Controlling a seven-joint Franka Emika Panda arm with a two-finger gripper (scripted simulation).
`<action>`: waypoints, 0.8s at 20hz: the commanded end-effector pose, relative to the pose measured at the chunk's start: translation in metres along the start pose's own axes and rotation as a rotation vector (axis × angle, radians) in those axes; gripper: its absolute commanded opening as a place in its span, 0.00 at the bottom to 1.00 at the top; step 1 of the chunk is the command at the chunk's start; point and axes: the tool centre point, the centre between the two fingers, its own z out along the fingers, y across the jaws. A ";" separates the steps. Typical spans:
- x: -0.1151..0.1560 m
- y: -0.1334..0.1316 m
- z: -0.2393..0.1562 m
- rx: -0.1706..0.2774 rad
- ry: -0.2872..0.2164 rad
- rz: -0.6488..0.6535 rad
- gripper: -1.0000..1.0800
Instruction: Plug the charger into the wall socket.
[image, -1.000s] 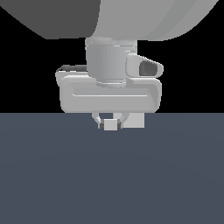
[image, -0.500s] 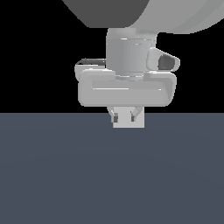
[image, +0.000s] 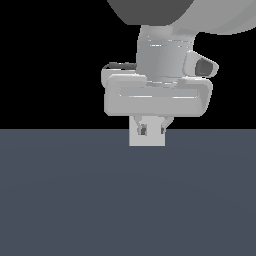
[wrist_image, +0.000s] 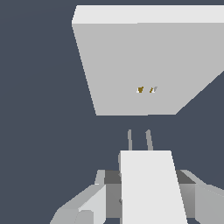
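- Wrist view shows the charger (wrist_image: 151, 186) clenched in your pincer (wrist_image: 148, 199), its two prongs (wrist_image: 140, 140) aimed at the wall socket (wrist_image: 144, 65) but well apart from it.
- Line the prongs up with the socket's two small holes (wrist_image: 146, 90).
- Advance straight; avoid tilting above the bench (image: 128, 200).

text: none legible | labels: none | wall socket (wrist_image: 144, 65): two tiny marks, possibly holes, unreadable

The light-grey charger (wrist_image: 151, 188) (two prongs forward) points toward the upright square wall socket (wrist_image: 131, 65), apart.
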 end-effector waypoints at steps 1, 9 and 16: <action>0.002 0.004 -0.001 0.004 0.000 -0.005 0.00; 0.004 0.011 -0.002 0.009 -0.003 -0.012 0.00; 0.004 0.012 -0.002 0.010 -0.004 -0.012 0.00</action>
